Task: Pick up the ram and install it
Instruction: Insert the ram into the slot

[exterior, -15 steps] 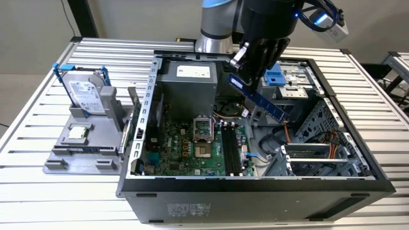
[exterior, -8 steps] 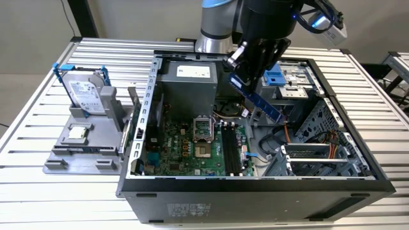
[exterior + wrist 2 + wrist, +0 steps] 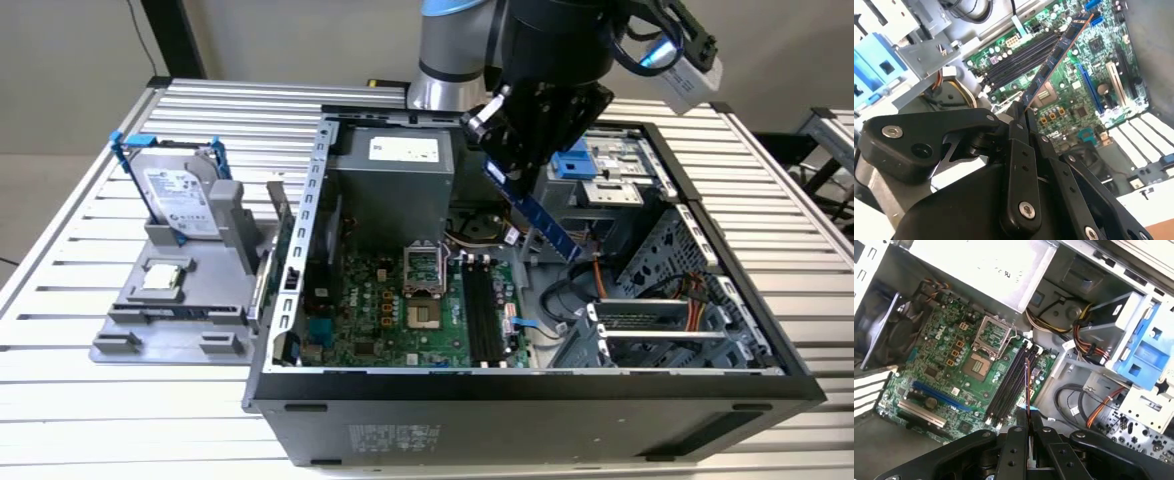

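Though plainly printed, not legible: white label (image 3: 168, 186) on the hard drive (image 3: 194, 210) (blue frame, upright on the grey stand (image 3: 134, 335)) at the exterior view's left. Further right, open case (image 3: 534, 410) with green motherboard (image 3: 374, 310) and black slots (image 3: 483, 305). Above those, gripper (image 3: 503, 165) with jaws pinching the upper end of the ram (image 3: 541, 222); tilted in the air, not seated. Pinched end hidden between fingers (image 3: 1019, 150) (image 3: 1016, 450) in both wrist views.
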{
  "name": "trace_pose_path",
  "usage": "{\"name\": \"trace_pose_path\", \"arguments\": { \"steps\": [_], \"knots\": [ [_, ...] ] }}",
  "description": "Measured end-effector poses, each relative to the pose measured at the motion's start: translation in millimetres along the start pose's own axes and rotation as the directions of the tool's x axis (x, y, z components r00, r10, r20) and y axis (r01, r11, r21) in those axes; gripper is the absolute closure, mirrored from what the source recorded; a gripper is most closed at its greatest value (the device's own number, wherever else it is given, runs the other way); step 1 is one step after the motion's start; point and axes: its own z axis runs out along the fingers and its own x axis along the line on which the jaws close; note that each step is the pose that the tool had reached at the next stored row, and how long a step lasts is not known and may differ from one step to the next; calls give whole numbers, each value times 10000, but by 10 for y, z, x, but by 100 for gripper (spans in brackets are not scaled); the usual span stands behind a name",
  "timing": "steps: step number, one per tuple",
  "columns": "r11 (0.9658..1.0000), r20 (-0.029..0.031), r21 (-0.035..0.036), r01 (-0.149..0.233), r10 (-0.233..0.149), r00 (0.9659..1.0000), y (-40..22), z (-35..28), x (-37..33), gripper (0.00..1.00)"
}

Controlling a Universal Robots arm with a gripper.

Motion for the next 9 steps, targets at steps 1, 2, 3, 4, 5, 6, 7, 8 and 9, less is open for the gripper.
{"name": "trace_pose_path", "arguments": {
  "steps": [1,2,3,4,5,6,7,8,9],
  "knots": [
    [9999,0,8,-170,170,9999,0,2,0,100],
    [9994,0,16,-344,344,9994,0,4,0,100],
    [9987,0,24,-504,504,9987,0,5,0,100],
    [9976,-1,35,-692,692,9976,0,6,0,100],
    [9964,0,42,-842,842,9964,0,7,0,100],
    [9948,0,50,-1018,1018,9948,0,9,0,100],
    [9930,1,58,-1183,1183,9930,0,10,0,100],
    [9908,2,66,-1355,1355,9908,0,11,0,100],
    [9884,2,74,-1517,1517,9884,0,13,1,100]
  ]
}}
